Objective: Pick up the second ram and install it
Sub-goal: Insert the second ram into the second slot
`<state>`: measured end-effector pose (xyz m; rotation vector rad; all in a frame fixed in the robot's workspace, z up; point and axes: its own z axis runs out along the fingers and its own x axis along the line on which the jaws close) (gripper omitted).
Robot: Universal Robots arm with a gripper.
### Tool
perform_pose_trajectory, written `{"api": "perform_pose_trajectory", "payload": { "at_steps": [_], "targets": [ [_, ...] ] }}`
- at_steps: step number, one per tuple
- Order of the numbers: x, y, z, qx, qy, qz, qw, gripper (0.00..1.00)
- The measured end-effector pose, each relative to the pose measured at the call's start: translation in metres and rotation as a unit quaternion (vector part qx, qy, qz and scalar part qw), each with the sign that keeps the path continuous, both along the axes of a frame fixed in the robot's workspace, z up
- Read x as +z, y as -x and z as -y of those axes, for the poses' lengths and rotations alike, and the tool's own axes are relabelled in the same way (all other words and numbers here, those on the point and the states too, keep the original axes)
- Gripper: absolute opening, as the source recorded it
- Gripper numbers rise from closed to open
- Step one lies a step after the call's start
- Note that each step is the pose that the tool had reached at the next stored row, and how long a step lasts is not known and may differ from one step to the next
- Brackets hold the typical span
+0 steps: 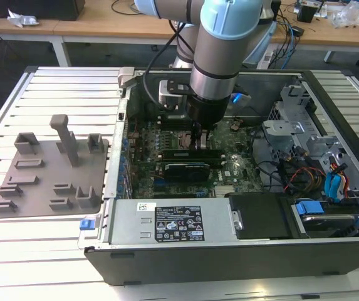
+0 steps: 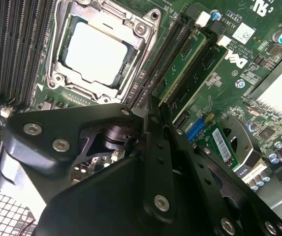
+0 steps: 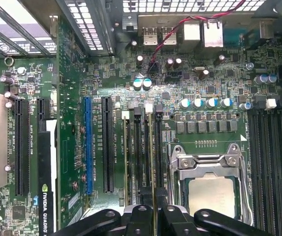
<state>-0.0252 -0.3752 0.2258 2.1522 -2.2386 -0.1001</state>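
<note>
The gripper (image 1: 199,133) is lowered into the open computer case (image 1: 229,254), just beside the processor socket (image 3: 212,189), over the memory slots (image 3: 143,147) that run along the socket's side. In the first wrist view the fingers are drawn close together on a thin green edge – the second ram (image 3: 154,152) – which stands on its long edge in line with one slot next to the socket. The same stick is seen in the second wrist view (image 2: 182,64), running away from the fingertips beside the socket. It is judged to be gripped and at or just inside its slot; whether it is fully seated cannot be told.

For the step to go well, the stick is best kept upright and parallel to the slot, its notch matched to the slot's key, and pressure is best applied straight down and evenly along its length so both end latches close.

Much is hidden – the contact between the fingers and the stick is covered by the gripper's black body in both wrist views, and the near latch is cut off. The grey tray (image 1: 47,182) beside the case holds no stick that can be made out.
</note>
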Motion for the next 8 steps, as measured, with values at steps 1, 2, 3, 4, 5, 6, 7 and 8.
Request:
{"api": "perform_pose_trajectory", "payload": {
  "at_steps": [1, 2, 3, 4, 5, 6, 7, 8],
  "targets": [
    [-0.0002, 0.0000, 0.0000, 0.000, 0.0000, 0.0000, 1.0000, 0.13],
    [-0.0007, -0.0001, 0.0000, 0.000, -0.0001, 0.0001, 1.0000, 0.13],
    [-0.0010, -0.0001, 0.0000, 0.000, -0.0001, 0.0001, 1.0000, 0.13],
    [-0.0015, -0.0002, 0.0000, 0.000, -0.0001, 0.0000, 1.0000, 0.13],
    [-0.0020, -0.0003, 0.0000, 0.000, -0.0002, 0.0000, 1.0000, 0.13],
    [-0.0021, -0.0003, 0.0000, 0.000, -0.0001, 0.0000, 1.0000, 0.13],
    [-0.0021, -0.0003, 0.0000, 0.000, -0.0002, 0.0000, 1.0000, 0.13],
    [-0.0022, -0.0003, 0.0000, 0.000, -0.0002, 0.0000, 1.0000, 0.21]
  ]
}}
